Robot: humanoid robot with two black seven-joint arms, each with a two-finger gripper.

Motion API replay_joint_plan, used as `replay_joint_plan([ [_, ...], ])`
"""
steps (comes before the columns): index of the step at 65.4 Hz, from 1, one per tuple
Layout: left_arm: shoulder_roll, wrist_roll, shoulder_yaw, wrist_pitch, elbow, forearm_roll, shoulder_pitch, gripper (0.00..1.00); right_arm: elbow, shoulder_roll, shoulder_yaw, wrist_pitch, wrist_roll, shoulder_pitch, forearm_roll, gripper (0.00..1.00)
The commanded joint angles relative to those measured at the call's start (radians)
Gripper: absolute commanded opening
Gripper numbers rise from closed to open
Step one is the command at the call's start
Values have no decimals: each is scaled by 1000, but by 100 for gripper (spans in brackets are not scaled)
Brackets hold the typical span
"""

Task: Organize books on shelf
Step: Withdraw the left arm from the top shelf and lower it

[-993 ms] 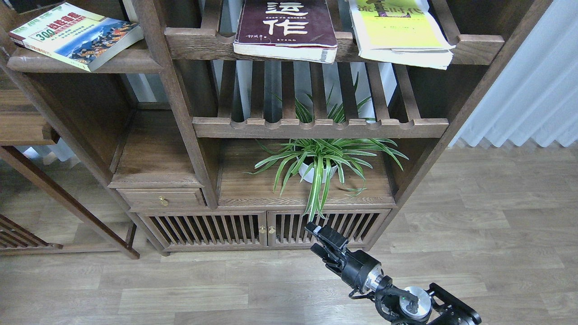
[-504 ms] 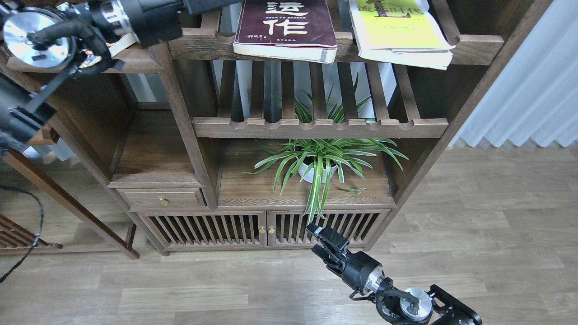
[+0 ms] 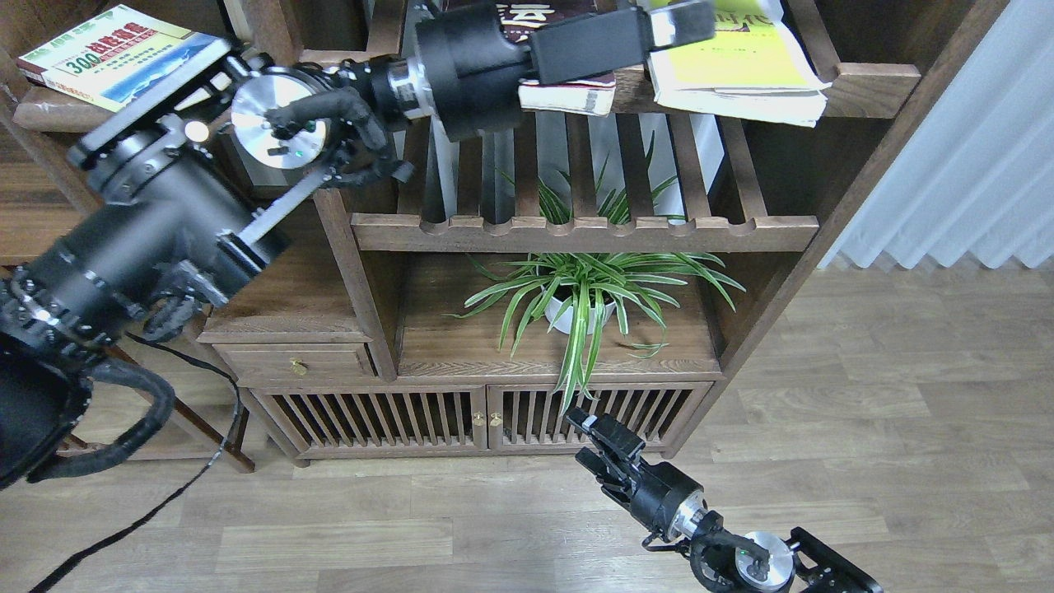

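Not far along, by my judgement: nothing looks gathered yet. Three books counted. Cream "300" book (image 3: 115, 53) lies on the solid shelf (image 3: 49, 111), upper left. Maroon book (image 3: 568, 91) and lime-yellow book (image 3: 741, 62) lie on the slatted shelf. My left hand (image 3: 659, 29) reaches over the maroon book; cannot tell whether it grips. My right hand (image 3: 597, 436) hangs low, holding nothing; finger spread unclear. One potted plant (image 3: 589, 296).

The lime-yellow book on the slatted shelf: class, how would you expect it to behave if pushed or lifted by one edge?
The lime-yellow book looks like a soft paperback: its corners overhang the slatted shelf and its pages fan, so it would probably droop if lifted by one edge. Pushed forward, it might tip off the rail. Its cover looks glossy, so possibly slippery.
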Motion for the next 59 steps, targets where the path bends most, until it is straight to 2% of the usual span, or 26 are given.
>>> replay_joint_plan([
  [1, -17, 0, 0, 0, 2, 8, 62, 99, 1, 0, 5, 0, -1, -21, 3, 99],
  [20, -17, 0, 12, 0, 8, 11, 285, 99, 12, 0, 146, 0, -1, -27, 3, 99],
  [34, -17, 0, 0, 0, 4, 8, 502, 100, 41, 0, 188, 0, -1, -20, 4, 99],
  [38, -17, 0, -7, 0, 5, 8, 555, 100, 63, 0, 194, 0, -1, -16, 4, 99],
  [39, -17, 0, -23, 0, 5, 8, 622, 100, 104, 0, 206, 0, 3, -16, 4, 99],
  [41, -17, 0, -36, 0, 5, 8, 654, 100, 129, -6, 208, 0, 6, -16, 3, 99],
  [59, -17, 0, -174, 0, 7, 8, 852, 100, 308, -132, 216, 0, 8, -15, 30, 99],
])
